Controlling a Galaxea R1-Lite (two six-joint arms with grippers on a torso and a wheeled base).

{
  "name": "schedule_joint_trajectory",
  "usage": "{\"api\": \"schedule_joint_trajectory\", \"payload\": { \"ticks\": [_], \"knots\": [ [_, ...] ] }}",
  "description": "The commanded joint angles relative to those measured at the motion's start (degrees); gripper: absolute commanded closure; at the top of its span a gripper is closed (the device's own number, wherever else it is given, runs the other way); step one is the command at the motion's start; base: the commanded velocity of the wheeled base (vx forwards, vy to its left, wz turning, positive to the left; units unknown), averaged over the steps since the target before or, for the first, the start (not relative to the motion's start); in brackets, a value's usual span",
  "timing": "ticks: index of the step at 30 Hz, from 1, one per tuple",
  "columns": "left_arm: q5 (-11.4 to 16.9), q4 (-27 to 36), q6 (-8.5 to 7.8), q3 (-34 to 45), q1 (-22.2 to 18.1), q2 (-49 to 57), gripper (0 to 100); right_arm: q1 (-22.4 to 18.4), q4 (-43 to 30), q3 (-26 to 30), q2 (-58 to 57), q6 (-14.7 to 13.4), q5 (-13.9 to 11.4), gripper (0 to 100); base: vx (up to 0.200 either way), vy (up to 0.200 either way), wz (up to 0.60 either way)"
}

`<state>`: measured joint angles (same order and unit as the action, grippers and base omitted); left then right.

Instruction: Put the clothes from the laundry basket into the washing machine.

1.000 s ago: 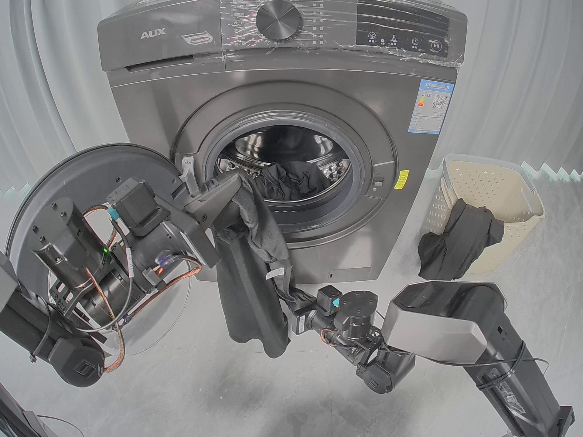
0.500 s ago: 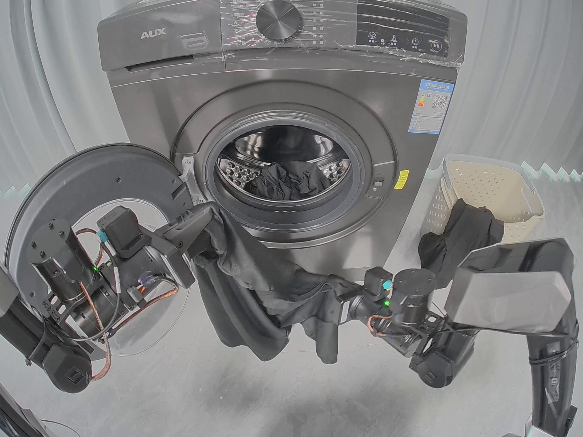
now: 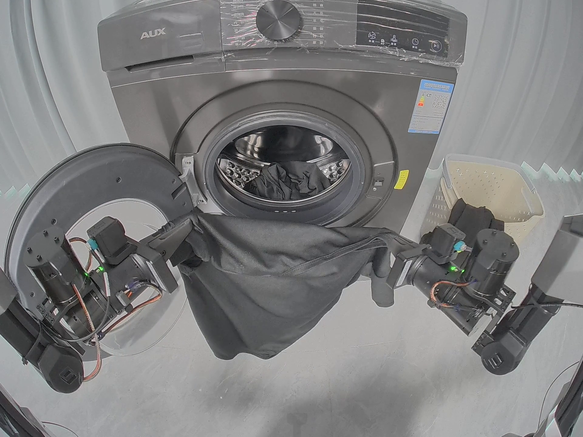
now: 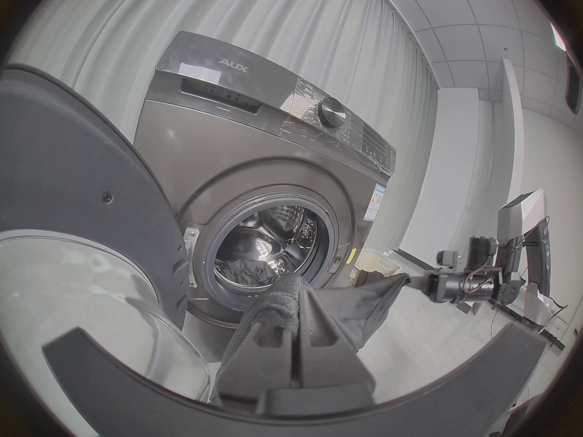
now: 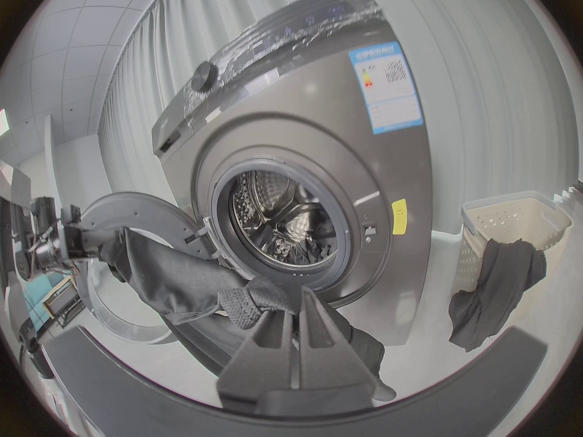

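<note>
Nearest, in mid-air: dark garment [image 3: 273,280] stretched wide, hanging before the washer [image 3: 279,92] below its opening. Left hand [image 3: 181,237] clenched on one corner, just beside the open door [image 3: 79,177]; right hand [image 3: 399,256] clenched on the other corner, near the basket [image 3: 492,183]. Behind, in the drum: dark clothes [image 3: 288,180]. Farther right, on the floor: basket with another dark piece [image 5: 495,286] draped over its rim.
</note>
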<state>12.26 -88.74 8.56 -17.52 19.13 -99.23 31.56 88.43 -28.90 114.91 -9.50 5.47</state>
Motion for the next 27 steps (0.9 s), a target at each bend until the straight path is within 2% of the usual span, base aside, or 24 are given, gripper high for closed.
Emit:
{"api": "schedule_joint_trajectory", "payload": {
  "ticks": [1,7,9,11,21,27],
  "knots": [
    [0.0,0.0,0.06,0.4,-0.4,0.1,100,-0.4,0.1,2.3,-5.8,-0.3,-0.1,100,0.000,0.000,0.00],
    [0.0,-0.1,0.14,1.4,-2.3,0.1,100,-1.0,0.1,0.7,-6.7,-0.3,0.4,100,0.000,0.000,0.00],
    [0.1,0.0,0.06,1.8,-2.6,0.3,100,-1.0,0.1,0.6,-6.9,-0.4,2.3,100,0.000,0.000,0.00],
    [0.1,-0.1,-0.03,1.8,-2.6,0.7,100,-0.9,0.1,0.8,-7.4,-0.4,3.0,100,0.000,0.000,0.00],
    [0.0,0.1,-0.03,1.8,-2.0,5.4,100,-0.1,0.0,-0.9,-11.3,-0.1,3.5,100,0.000,0.000,0.00],
    [0.0,0.1,0.06,1.0,-2.0,5.3,100,-0.2,0.0,-2.6,-12.5,-0.1,4.7,100,0.000,0.000,0.00]
  ]
}}
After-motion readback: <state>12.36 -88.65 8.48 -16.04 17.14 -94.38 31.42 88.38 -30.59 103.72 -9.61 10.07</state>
